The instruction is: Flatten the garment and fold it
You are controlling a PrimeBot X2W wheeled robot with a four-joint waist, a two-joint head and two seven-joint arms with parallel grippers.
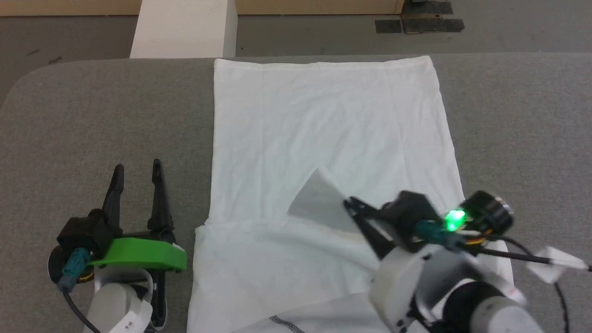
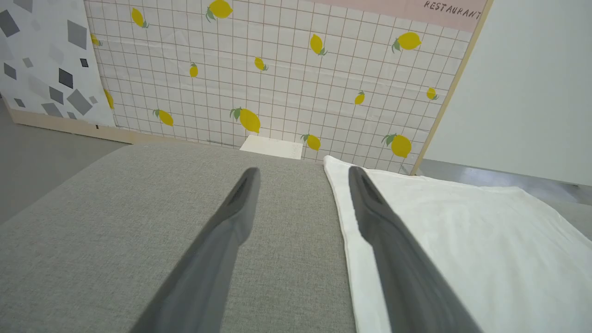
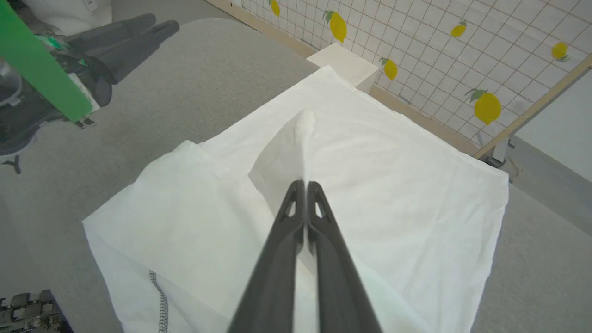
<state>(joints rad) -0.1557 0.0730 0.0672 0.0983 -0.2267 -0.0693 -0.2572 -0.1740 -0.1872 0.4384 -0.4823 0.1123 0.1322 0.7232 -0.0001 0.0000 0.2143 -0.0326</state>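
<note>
Pinching a raised fold of the garment (image 1: 323, 115), right gripper (image 3: 303, 186) jaws closed on fabric; left gripper (image 1: 138, 170) near-left over grey surface (image 1: 69, 115), jaws wide, empty

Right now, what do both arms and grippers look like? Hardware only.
Left gripper: two long dark tapered fingers, black base, bright green plastic cover, teal connector with black cable, white forearm carrying a printed label. Right gripper: same dark fingers with slotted tips, black base, lit green LED, white forearm, thin black cable bearing a white tag.
</note>
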